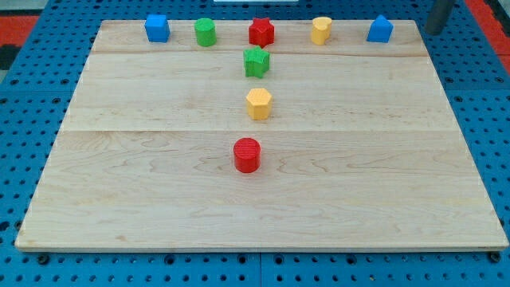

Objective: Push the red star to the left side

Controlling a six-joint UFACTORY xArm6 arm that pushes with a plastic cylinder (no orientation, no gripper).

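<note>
My tip (435, 30) (top right) sits far from the red star (260, 32).

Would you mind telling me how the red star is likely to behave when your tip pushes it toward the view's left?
The red star looks squat and rigid, so it should probably slide on the smooth wooden board rather than tip. Its points may let it rotate if pushed off-centre. The green cylinder stands in its row to the view's left, so contact seems likely. My tip is off the board's top-right corner.

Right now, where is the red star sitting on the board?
The red star sits in the row along the view's top edge, near the middle, between the green cylinder on its left and the yellow block on its right, just above the green star.
</note>
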